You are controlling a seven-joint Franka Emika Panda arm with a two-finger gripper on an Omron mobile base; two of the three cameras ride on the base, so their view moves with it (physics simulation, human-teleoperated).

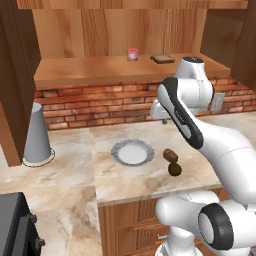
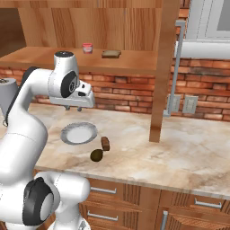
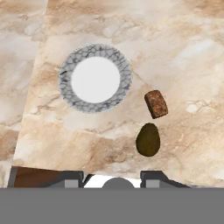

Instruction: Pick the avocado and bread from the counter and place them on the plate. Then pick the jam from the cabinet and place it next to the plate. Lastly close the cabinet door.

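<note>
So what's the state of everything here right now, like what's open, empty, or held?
Cabinet: door open.
Jam: upright on the cabinet shelf, lid on.
Plate: empty, on the counter.
Bread: on the counter beside the plate.
Avocado: on the counter, close to the bread.
Gripper: open, holding nothing, above the counter.

A grey cone-shaped vessel (image 1: 38,136) stands upright at the left, below the red brick backsplash (image 1: 95,105). Up on the shelf lies a flat brown slice (image 1: 163,59), possibly bread. Wall outlets (image 2: 184,104) sit right, under a window (image 2: 209,22).
</note>
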